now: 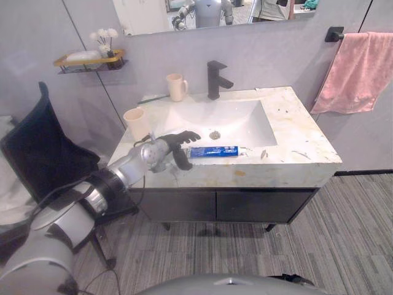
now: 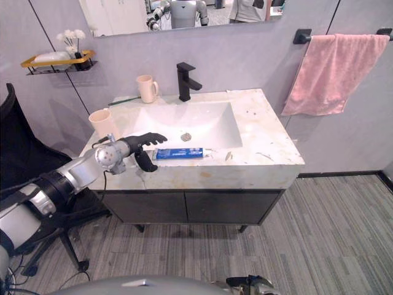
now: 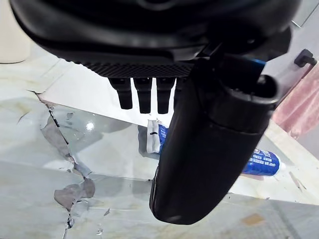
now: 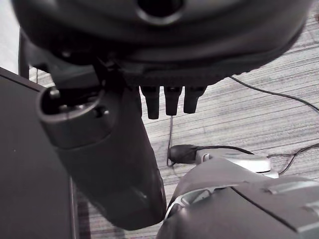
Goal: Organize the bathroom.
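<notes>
A blue toothpaste tube (image 1: pixel 215 151) lies flat along the front edge of the marble counter (image 1: pixel 295 141), just before the basin. My left hand (image 1: pixel 175 144) hovers at the tube's left end, open, with straight fingers reaching over it and the thumb (image 3: pixel 209 149) pointing down at the counter. In the left wrist view the tube (image 3: pixel 261 162) shows past the thumb, untouched. A beige cup (image 1: pixel 136 123) stands left of the basin. A second mug (image 1: pixel 177 86) stands near the black faucet (image 1: pixel 216 80). My right hand (image 4: pixel 114 164) hangs open above the floor.
A green toothbrush (image 1: pixel 153 98) lies on the counter behind the cup. A pink towel (image 1: pixel 356 70) hangs on a bar at the right. A small wall shelf (image 1: pixel 89 60) holds flowers and a dish. A black chair (image 1: pixel 43 141) stands left of the vanity.
</notes>
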Robot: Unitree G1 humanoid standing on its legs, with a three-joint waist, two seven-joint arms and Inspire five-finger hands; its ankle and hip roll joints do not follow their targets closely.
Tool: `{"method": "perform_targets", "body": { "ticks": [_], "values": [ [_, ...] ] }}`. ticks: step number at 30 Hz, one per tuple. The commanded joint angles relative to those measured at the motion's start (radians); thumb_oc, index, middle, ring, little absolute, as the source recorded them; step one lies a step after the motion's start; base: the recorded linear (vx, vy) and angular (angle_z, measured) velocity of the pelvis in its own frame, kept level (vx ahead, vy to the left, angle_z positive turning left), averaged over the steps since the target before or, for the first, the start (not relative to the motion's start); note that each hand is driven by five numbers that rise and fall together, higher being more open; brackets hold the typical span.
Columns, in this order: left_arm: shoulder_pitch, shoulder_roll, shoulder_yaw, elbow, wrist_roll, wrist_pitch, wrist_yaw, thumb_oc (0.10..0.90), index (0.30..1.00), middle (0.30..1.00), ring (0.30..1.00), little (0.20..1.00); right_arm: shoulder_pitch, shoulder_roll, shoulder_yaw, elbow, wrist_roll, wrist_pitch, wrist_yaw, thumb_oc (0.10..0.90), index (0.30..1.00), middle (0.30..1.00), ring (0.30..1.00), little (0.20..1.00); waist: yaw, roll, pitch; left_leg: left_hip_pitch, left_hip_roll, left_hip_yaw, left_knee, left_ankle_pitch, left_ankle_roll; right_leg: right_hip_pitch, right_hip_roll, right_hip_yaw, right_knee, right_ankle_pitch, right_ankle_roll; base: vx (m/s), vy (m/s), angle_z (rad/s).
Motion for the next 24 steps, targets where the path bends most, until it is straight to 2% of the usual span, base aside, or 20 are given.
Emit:
{"method": "perform_targets", "body": {
  "ticks": [1, 24],
  "values": [
    [-0.158, 0.071, 0.123, 0.032, 0.015, -0.036, 0.058, 0.800, 0.900, 0.900, 0.900, 0.900, -0.032, 0.016, 0.007, 0.068, -0.019, -0.011, -0.005, 0.800, 0.900, 0.900, 0.900, 0.900, 0.012, -0.020, 0.015, 0.027, -0.041, 0.089, 0.023, -0.089, 0.047, 0.010, 0.034, 0.069, 0.034, -0.114, 0.017, 0.00, 0.000, 0.00],
    [-0.162, 0.078, 0.132, 0.034, -0.007, -0.033, 0.062, 0.800, 0.900, 0.900, 0.900, 0.900, -0.036, 0.017, 0.011, 0.083, -0.020, -0.013, 0.001, 0.800, 0.900, 0.900, 0.900, 0.900, 0.017, -0.015, 0.018, 0.025, -0.043, 0.093, 0.034, -0.093, 0.048, 0.009, 0.032, 0.060, 0.048, -0.123, 0.016, 0.00, 0.000, 0.00]
  ]
}}
